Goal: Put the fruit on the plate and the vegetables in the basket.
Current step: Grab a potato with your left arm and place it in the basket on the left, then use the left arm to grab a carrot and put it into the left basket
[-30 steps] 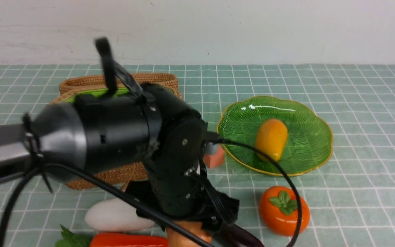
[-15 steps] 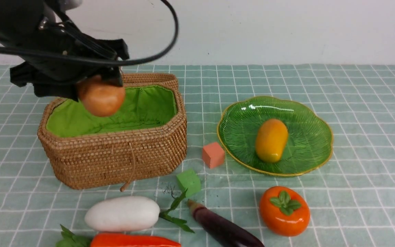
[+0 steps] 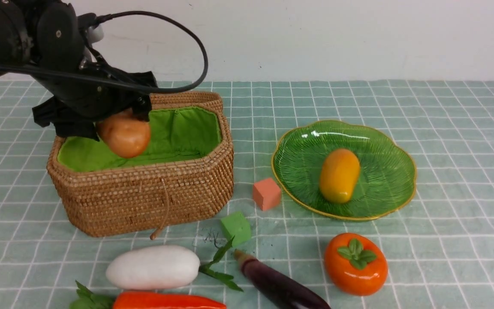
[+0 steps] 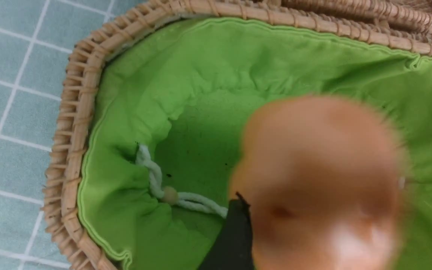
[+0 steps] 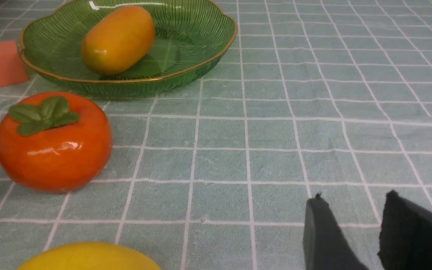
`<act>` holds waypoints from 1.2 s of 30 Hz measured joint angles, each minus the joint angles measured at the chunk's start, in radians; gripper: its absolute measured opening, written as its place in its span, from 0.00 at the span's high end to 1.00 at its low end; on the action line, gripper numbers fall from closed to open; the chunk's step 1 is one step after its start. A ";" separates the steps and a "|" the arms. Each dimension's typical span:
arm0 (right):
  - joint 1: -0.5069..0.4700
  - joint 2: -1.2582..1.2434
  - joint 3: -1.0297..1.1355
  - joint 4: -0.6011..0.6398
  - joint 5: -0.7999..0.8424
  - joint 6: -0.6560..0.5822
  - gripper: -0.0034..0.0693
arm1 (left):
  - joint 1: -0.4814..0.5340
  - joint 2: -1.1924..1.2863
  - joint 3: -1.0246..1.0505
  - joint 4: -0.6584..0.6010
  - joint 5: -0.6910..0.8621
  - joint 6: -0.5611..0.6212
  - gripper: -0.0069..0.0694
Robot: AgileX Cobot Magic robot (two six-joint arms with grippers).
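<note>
Basket (image 3: 144, 201), one; plate (image 3: 384, 171), one; cubes (image 3: 266, 194), two.

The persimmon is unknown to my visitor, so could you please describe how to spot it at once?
Find the green glass plate on the table. On the robot's side of it, right of the dark purple eggplant, sits the persimmon. It is round, glossy orange-red and leafy-capped, unlike the leafless mango.
</note>
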 joint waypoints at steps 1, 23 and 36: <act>0.000 0.000 0.000 0.000 0.000 0.000 0.62 | 0.000 0.000 0.000 0.000 0.001 0.001 0.04; 0.000 0.000 0.000 0.000 0.000 0.000 0.62 | -0.138 -0.276 0.218 -0.124 0.329 0.646 0.20; 0.000 0.000 0.000 0.000 0.000 0.000 0.62 | -0.148 -0.160 0.360 -0.293 0.335 1.345 0.20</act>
